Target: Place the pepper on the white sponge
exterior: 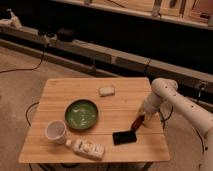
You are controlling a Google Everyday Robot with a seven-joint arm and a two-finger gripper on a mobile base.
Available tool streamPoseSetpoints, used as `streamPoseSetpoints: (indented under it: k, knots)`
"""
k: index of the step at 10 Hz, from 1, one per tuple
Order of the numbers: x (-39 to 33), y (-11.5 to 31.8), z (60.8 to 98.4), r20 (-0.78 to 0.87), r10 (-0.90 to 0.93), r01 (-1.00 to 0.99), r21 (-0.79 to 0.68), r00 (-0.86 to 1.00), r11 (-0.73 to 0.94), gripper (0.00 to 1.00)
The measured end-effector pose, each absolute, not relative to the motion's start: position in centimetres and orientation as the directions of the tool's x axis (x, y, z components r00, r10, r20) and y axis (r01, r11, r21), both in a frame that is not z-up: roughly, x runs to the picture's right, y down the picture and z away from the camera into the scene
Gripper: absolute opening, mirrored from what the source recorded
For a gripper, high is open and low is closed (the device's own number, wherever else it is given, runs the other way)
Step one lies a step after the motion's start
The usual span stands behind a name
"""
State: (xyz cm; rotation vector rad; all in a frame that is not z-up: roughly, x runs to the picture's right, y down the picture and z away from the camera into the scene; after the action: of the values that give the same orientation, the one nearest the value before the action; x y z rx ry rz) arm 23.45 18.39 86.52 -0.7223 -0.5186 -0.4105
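1. The gripper (141,118) hangs over the table (60,92), well to the right of the green plate (81,114), its fingers closed on the pepper (137,122).
2. The pepper tilts, also right of the plate.
3. The white sponge (106,91) lies just behind the plate, well apart from the pepper.

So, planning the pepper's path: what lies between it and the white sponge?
Only bare tabletop, in the camera view. The gripper is at the pepper, beside the flat black object.

Dim warm light (dark behind); pincer (140,119) low over table (62,90).
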Motion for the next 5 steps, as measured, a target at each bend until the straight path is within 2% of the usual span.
streamPoseSetpoints:
  k: [3, 4, 5]
  knots:
    - [23.3, 15.3, 84.7, 0.559, -0.146, 0.470, -0.497, 0.816, 0.729, 0.30]
    - [23.7, 12.6, 83.7, 0.537, -0.120, 0.417, -0.475, 0.835, 0.774, 0.27]
    - [24.1, 10.1, 82.9, 0.513, -0.102, 0.370, -0.455, 0.852, 0.810, 0.18]
